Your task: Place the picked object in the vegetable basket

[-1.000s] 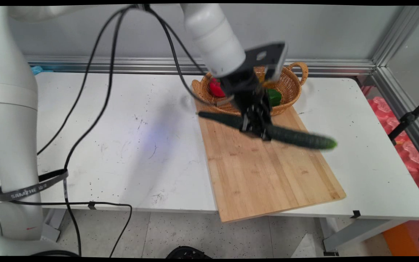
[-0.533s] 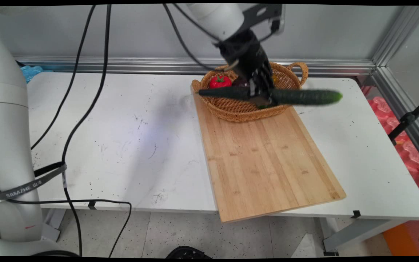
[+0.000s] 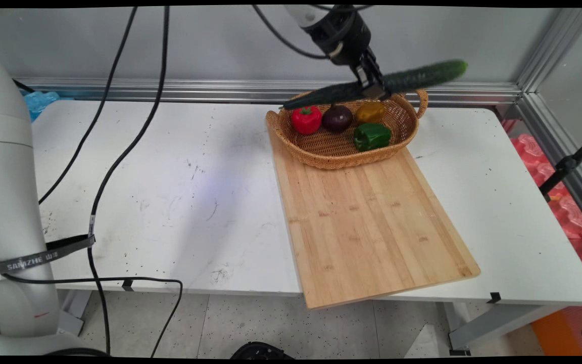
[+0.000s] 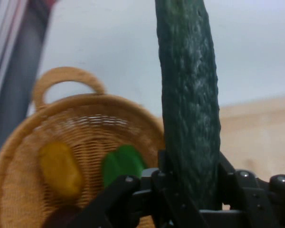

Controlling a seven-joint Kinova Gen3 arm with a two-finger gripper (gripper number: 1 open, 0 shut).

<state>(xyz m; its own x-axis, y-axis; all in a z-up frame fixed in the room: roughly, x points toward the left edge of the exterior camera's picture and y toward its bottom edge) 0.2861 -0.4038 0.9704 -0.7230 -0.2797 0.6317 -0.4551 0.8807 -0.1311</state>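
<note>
Cucumber [image 3: 377, 85] hangs in the air above the far rim of the wicker basket [image 3: 321, 154], clamped near its middle by the black claw [image 3: 372, 86], which reaches down from the top edge of the main view. Its long axis runs across the picture, tilted, with the right end higher and out past the basket's right handle and the darker left end lower, over the basket's left part. It touches neither basket nor table [image 3: 170, 192]. In the basket below lie 4 vegetables: a red tomato [image 3: 306, 119], a dark purple onion [image 3: 337, 117], a yellow pepper [image 3: 370, 111] and a green pepper [image 3: 372, 136]. The basket's near edge rests on the far end of a wooden cutting board [image 3: 367, 222], which lies on the table and juts over its near edge. In the hand view, the cucumber [image 4: 190, 104] rises straight up from between the claw's [image 4: 192, 190] 2 fingers [image 4: 164, 178], which press against its sides, closed as far as its thickness allows. To the left and beneath it sits the basket [image 4: 19, 156] with 1 handle showing, the yellow pepper [image 4: 61, 168] and green pepper [image 4: 121, 164] inside it, and a dark rounded thing at the bottom edge, probably the onion. To the right shows a strip of the cutting board [image 4: 256, 128].
</note>
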